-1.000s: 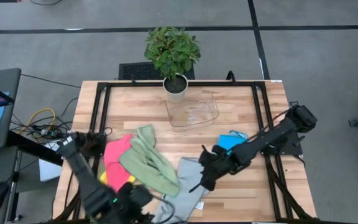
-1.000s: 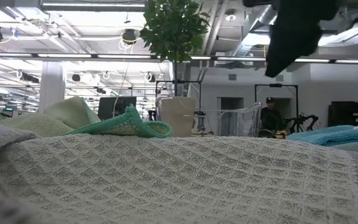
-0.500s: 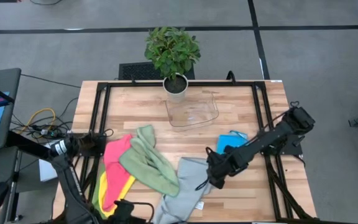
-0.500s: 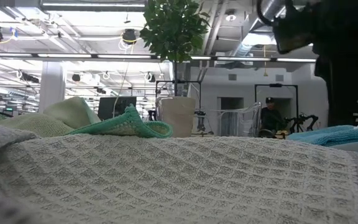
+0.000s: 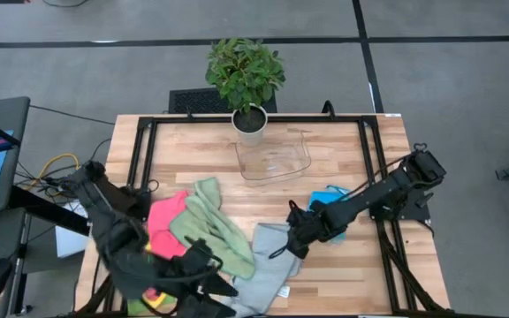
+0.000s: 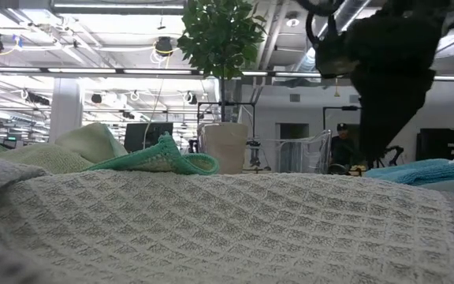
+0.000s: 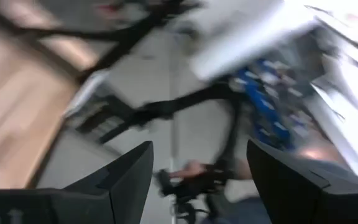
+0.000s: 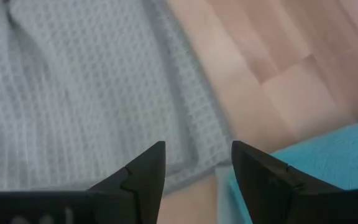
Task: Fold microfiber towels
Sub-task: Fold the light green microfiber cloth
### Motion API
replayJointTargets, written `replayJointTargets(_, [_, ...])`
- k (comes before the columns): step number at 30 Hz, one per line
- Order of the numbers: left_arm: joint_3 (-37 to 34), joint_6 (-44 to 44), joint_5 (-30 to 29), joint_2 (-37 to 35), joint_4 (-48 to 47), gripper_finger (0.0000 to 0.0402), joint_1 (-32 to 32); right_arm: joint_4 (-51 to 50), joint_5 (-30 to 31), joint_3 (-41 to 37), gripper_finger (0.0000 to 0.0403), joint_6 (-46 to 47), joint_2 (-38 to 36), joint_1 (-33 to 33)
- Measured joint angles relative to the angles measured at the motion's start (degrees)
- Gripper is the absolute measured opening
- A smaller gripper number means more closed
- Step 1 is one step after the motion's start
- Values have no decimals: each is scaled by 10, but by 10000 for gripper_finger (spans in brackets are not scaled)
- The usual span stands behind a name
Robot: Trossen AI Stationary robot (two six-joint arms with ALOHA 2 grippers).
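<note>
Grey towel under right end effector, fingers apart

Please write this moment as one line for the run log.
right end effector: open, empty, above edge of grey towel beside blue towel | left end effector: open, empty | green towel: unfolded

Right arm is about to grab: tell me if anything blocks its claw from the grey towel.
Nothing visible does. The right claw hangs open just above the grey towel at its edge, with only bare wooden table and the blue towel beside it.
</note>
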Motion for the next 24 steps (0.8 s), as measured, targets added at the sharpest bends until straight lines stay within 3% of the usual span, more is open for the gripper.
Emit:
replayJointTargets(3, [0,36,71,-3,9,251,35,1,-9,0,209,0,0,4])
replayJointTargets(8, [-1,47,222,-4,-163,251,109,-12,-16,0,209,20,0,42])
replayJointTargets(11, [-5,67,236,-4,-283,251,133,-1,-12,0,209,50,0,68])
replayJointTargets(14, [-46,70,241,-12,-322,251,130,61,-8,0,209,68,-1,84])
replayJointTargets(17, [-121,37,254,-42,-297,251,118,129,16,0,209,69,-1,77])
replayJointTargets(21, [-269,-41,267,-98,-188,251,93,194,33,0,209,54,-1,41])
replayJointTargets(24, [-395,-119,216,-158,-78,251,63,237,21,0,209,22,-1,16])
